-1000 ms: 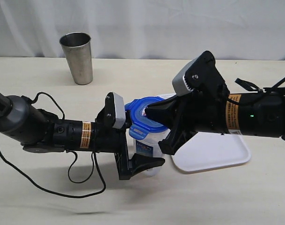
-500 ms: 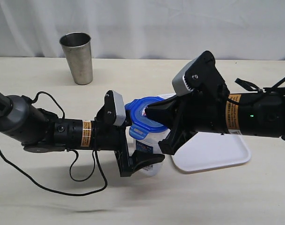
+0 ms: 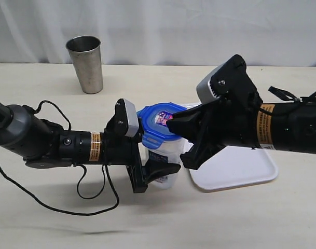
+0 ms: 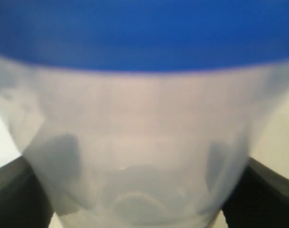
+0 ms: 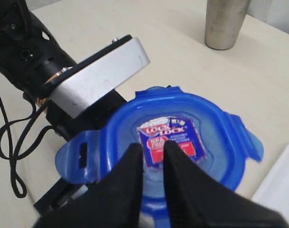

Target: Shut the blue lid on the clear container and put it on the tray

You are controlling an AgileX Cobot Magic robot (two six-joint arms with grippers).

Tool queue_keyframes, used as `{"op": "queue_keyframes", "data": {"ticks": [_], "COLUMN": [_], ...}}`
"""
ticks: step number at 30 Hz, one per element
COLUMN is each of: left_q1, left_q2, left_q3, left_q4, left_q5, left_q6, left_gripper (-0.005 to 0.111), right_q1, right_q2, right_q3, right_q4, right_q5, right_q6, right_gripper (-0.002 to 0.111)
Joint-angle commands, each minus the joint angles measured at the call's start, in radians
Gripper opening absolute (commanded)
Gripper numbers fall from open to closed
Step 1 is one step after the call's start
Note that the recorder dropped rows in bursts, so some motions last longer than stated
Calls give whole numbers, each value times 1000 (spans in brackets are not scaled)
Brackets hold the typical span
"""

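Container [image 3: 165, 150], tall clear plastic, grasped by left gripper [image 4: 144, 194] for bracing; right gripper [image 5: 153, 149], barely parted, draws away from rounded-square blue lid [image 5: 215, 137].

A pale cream tabletop [image 3: 43, 228] is seen across the whole lower part of the exterior view; its surface is matte and plain; its far edge is met by a white cloth backdrop [image 3: 199, 31], which is hung in soft vertical folds and fills the upper part of that view; the scene is lit evenly and diffusely; only faint, soft-edged shadows are cast on the tabletop; the same cream surface is shown in the right wrist view.
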Motion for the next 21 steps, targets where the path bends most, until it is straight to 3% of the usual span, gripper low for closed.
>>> {"op": "queue_keyframes", "data": {"ticks": [1,10,16,21], "left_q1": [34,78,78,78], "left_q2": [-3,-3,-3,-3], "left_q3": [-5,-5,-5,-5], "left_q4": [-67,-176,-278,-278], "left_q5": [61,75,143,143], "left_q6": [-10,-10,37,43], "left_gripper": [0,0,0,0], "right_q1": [2,2,2,-1], "right_q2": [-77,-226,-175,-61], "right_q3": [8,8,-7,-99], "right_q4": [45,89,86,62], "right_q5": [44,167,195,188], "right_q6": [59,481,566,649], "right_gripper": [33,37,37,37]}}
